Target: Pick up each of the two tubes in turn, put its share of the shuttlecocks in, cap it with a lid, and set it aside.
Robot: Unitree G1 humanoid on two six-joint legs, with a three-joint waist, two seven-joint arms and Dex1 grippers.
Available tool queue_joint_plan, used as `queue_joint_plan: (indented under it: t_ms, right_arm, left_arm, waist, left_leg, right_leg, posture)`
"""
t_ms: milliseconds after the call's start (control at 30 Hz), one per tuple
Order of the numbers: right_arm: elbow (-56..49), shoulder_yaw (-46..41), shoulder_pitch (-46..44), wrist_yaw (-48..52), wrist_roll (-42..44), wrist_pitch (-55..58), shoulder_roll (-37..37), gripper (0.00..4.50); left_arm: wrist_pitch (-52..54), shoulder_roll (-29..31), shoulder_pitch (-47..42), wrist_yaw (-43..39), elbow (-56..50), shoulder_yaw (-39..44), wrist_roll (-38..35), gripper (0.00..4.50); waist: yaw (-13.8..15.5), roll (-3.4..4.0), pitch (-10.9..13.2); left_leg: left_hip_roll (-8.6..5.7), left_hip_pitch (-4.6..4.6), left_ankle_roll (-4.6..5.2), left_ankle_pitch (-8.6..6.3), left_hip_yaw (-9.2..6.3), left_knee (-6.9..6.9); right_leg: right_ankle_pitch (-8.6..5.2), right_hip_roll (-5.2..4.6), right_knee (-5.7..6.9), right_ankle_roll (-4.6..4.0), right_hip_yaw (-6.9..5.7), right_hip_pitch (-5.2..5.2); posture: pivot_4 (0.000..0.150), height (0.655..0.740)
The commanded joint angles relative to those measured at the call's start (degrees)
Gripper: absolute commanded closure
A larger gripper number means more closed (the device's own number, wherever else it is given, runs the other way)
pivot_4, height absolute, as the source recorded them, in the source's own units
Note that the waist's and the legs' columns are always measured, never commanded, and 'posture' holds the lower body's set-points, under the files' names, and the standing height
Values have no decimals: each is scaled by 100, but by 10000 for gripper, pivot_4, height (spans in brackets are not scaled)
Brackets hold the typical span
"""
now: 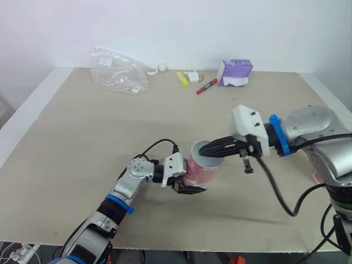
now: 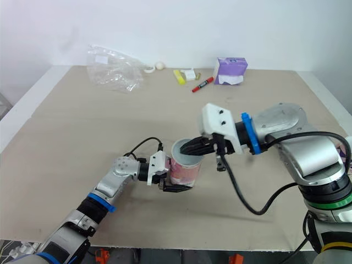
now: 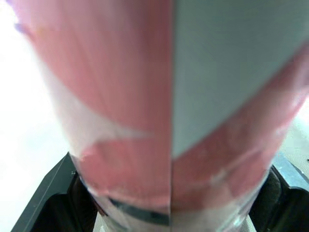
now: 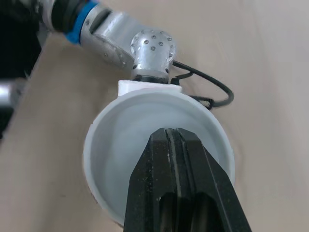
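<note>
Nothing legible anywhere. The pink-and-white tube (image 1: 201, 171) shows only blurred colour bands, and any print on the purple pack (image 1: 235, 72) or the red marker (image 1: 207, 87) is too small to read.

- Tube (image 1: 201, 169): short cylinder; outer wall patterned pink and white, inner wall plain white.
- Position: lower centre of the left eye view, roughly upright, open mouth facing up.
- Hold: clamped low on its wall by the left gripper (image 1: 191, 182).
- Mouth: the right gripper (image 4: 176, 137), fingers pressed together, has its tips just inside the rim.
</note>
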Motion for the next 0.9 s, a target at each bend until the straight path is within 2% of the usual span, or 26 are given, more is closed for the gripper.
queue_joint_plan:
  t_ms: [33,133,267,400,433,500,633,867,900]
  right_arm:
    - [92,-1239,140,-61,624,361,-371,43718]
    - [-35,-2097,802,-86,991,593,-567,43718]
    - [-439,-3042,1948,-370,1299,674,-375,43718]
    - [-1171,-3091,3485,-726,858,-136,291,43718]
    - [-1270,-3001,3808,-844,806,-222,481,43718]
    - [-1328,-2789,4247,-983,499,-562,669,45000]
    - [-1105,-2201,4703,-1156,-91,-1353,996,32282]
    - [-666,-1478,4795,-1327,-596,-2180,1367,778]
    - [-608,-1394,4792,-1353,-638,-2267,1431,93]
  left_arm:
    - [102,102,24,77,146,66,88,9056]
    - [85,97,-35,43,191,72,76,9056]
    - [47,92,-122,14,270,82,63,9056]
    - [220,98,-200,-164,183,152,-150,9056]
    - [155,125,-214,-203,154,146,-148,9056]
    - [87,166,-213,-271,78,150,-139,992]
    - [120,190,-229,-335,-147,195,-235,0]
    - [63,285,-225,-350,-367,288,-258,0]
    - [70,348,-200,-384,-440,301,-266,0]
  waist:
    - [8,1,2]
    - [4,-3,4]
    - [0,-5,5]
    - [-4,-15,5]
    - [-26,11,21]
    - [-47,-1,34]
    - [-61,-15,44]
    - [-54,-23,51]
    - [-55,-23,51]
  left_leg:
    - [-1,-9,0,0,-3,0]
    - [-1,-11,2,-2,-6,-5]
    - [-2,-11,2,-2,-5,-4]
    - [-2,-6,4,0,-6,0]
    - [-2,-6,4,0,-7,0]
    - [-6,-12,5,5,5,4]
    - [-6,-15,3,6,7,-2]
    - [-6,-21,-4,1,4,-6]
    - [-6,-22,-4,1,3,-7]
  right_leg:
    - [-1,0,-1,-1,0,-5]
    - [-9,1,-2,-2,-1,-3]
    - [-8,1,-1,0,0,-3]
    - [-5,3,-1,4,0,-1]
    - [-5,4,-1,4,0,1]
    - [2,4,-1,12,17,-9]
    - [0,4,-2,8,20,-12]
    - [-12,5,-2,8,20,-13]
    - [-13,6,-2,6,19,-13]
  posture:
    - [1500,7400]
    - [1500,7400]
    - [1500,7400]
    - [1500,7400]
    - [1500,7400]
    - [1500,7400]
    - [1500,7400]
    - [1500,7400]
    - [1500,7400]
